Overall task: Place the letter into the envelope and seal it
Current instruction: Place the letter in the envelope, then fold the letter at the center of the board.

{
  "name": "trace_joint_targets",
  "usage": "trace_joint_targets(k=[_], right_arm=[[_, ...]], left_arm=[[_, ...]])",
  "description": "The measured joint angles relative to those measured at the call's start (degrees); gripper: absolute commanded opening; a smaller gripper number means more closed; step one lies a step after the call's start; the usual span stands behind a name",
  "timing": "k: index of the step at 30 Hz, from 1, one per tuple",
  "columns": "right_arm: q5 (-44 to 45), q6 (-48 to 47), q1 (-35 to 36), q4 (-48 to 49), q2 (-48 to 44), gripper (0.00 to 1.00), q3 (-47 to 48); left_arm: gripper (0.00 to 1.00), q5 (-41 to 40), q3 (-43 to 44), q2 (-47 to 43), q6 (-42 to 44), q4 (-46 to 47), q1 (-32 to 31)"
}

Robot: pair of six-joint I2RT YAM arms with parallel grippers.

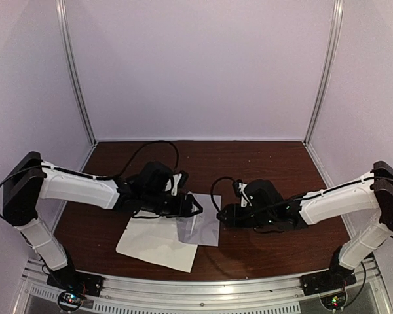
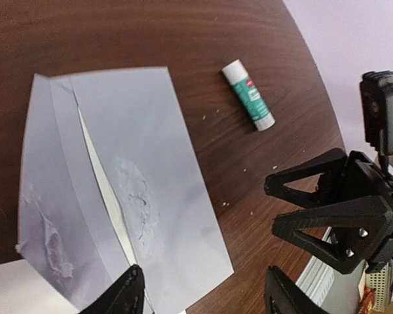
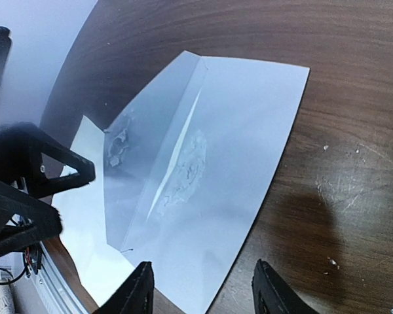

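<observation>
Dark brown wooden counter [image 1: 262, 163] carrying the plain white folded paper letter [image 1: 150, 245] at near left, with the small pale grey-lavender paper envelope [image 1: 206, 226] lying across its far right corner. Left claw [image 1: 195, 208] and right claw [image 1: 221, 214] flanking the envelope, both spread and gripping nothing. Best, likely: pin the envelope with one, lift its flap with the other.

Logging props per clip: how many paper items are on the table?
2. The grey envelope lies at centre; the white letter lies at its near-left, one edge tucked under it. Others beneath could be hidden.
</observation>
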Motion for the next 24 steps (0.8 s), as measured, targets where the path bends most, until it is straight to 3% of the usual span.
trace_joint_targets(k=[5,11,18,24], right_arm=[[0.8,-5.1,0.1,-3.9,-3.3,0.62,3.7],[0.3,-8.8,3.3,-4.0,-3.3,0.7,6.7],[-1.1,-9.8,11.4,-3.8,5.9,0.81,13.2],[-2.5,-8.8,16.4,-3.9,15.3,0.85,19.8]], left_arm=[[0.71,-6.4,-0.1,-8.9,2.6,-5.3,0.9],[0.74,-10.4,-6.3,-14.9,2.6,-12.5,7.3],[0.83,-11.6,-15.7,-22.1,3.0,-20.3,12.8],[0.89,-9.8,-22.3,-26.9,4.4,-21.2,20.4]])
